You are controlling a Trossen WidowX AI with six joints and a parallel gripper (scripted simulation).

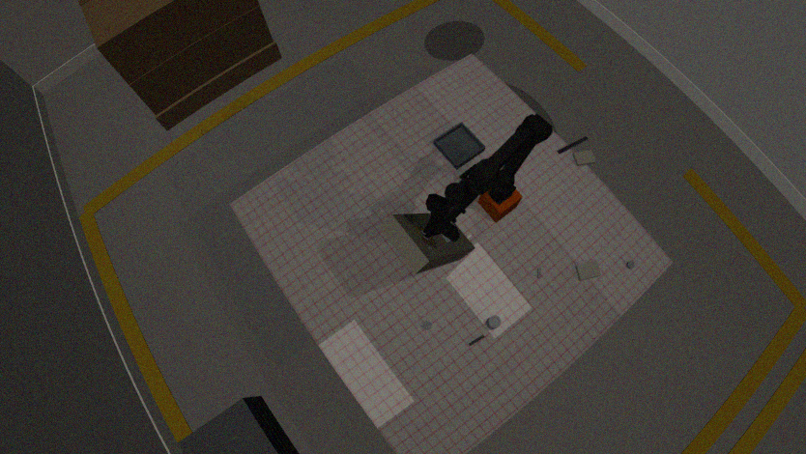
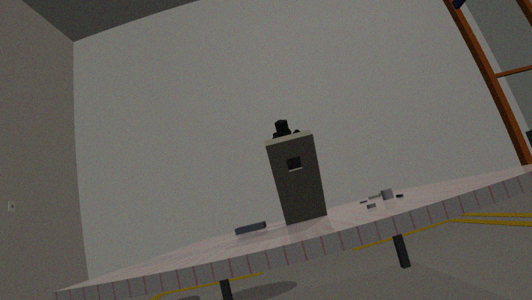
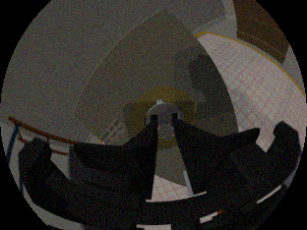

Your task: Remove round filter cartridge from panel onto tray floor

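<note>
The service panel [image 1: 416,260] [image 2: 302,195] [image 3: 162,59] is the front of a tall beige housing. The round grey cartridge face [image 3: 165,109] shows at the centre of a yellow ring in the wrist view. My gripper [image 3: 164,122] [image 1: 439,233] is in front of the panel, with its fingers slightly apart and both fingertips over the cartridge face. I cannot tell whether the tips touch it or sit in its slots; the slots are hidden behind them. The fingers do not clamp anything that I can see. The blue-grey tray [image 1: 446,156] [image 2: 250,228] lies on the table, with nothing visible inside it.
An orange block [image 1: 498,209] sits beside the arm. A white sheet [image 1: 479,281] lies by the housing, with a small grey cylinder [image 1: 493,322] near its end. A second white sheet [image 1: 366,372] lies at the table's edge. Several small flat pieces lie about the table.
</note>
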